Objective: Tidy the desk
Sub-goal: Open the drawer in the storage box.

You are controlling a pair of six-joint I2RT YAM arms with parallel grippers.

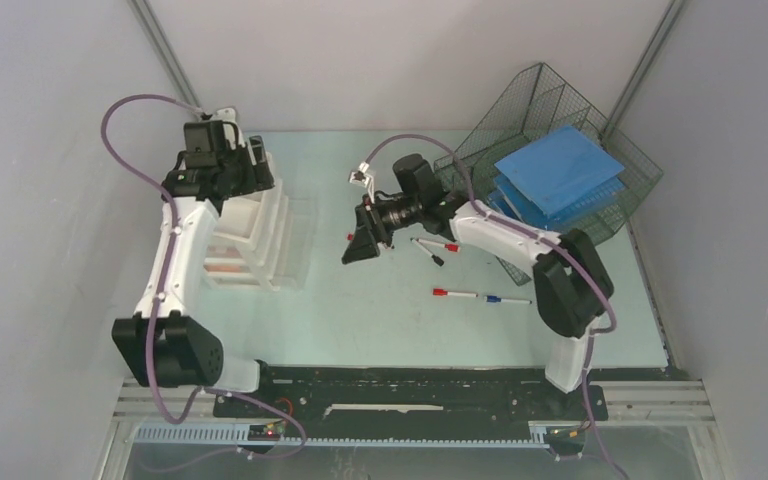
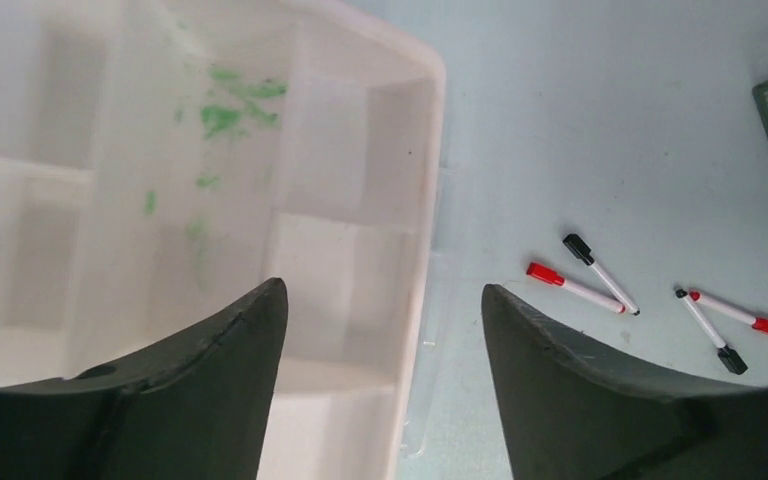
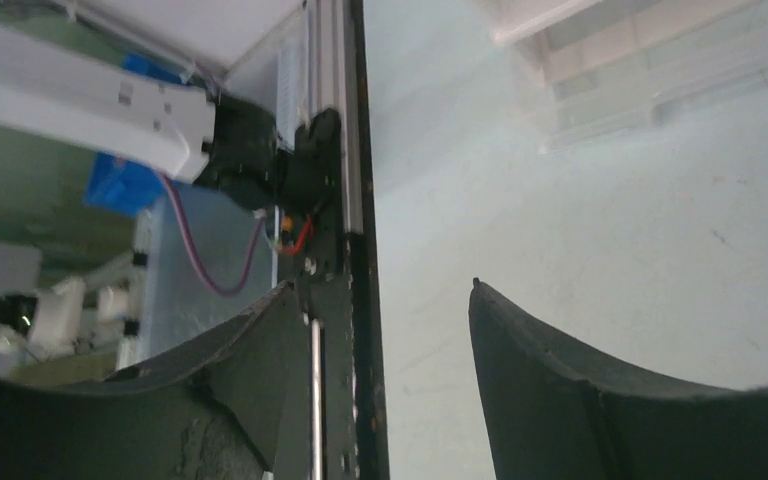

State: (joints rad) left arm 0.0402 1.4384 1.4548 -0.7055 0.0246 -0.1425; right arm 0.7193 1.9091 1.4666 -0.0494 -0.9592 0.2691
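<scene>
1. Mint-green and flat, the desk (image 1: 390, 330) is lying beneath both arms in the top view, with grey walls standing around it; a black rail (image 1: 410, 385) is running along its six o'clock edge.
2. A white drawer unit (image 1: 260, 240) is standing toward nine o'clock; a wire-mesh tray (image 1: 540, 85) is sitting at two o'clock, carrying blue folders (image 1: 558, 170).
3. Six markers (image 2: 575, 287) are lying loose on the desk in three pairs, between the unit and the tray.
4. The left gripper (image 2: 381, 290) is hovering over the unit's open, green-smeared compartments; its jaws are standing apart, gripping nothing.
5. The right gripper (image 3: 382, 285) is hanging above bare desk near the middle, pointing toward seven o'clock; its jaws are spread wide, with nothing between them.
</scene>
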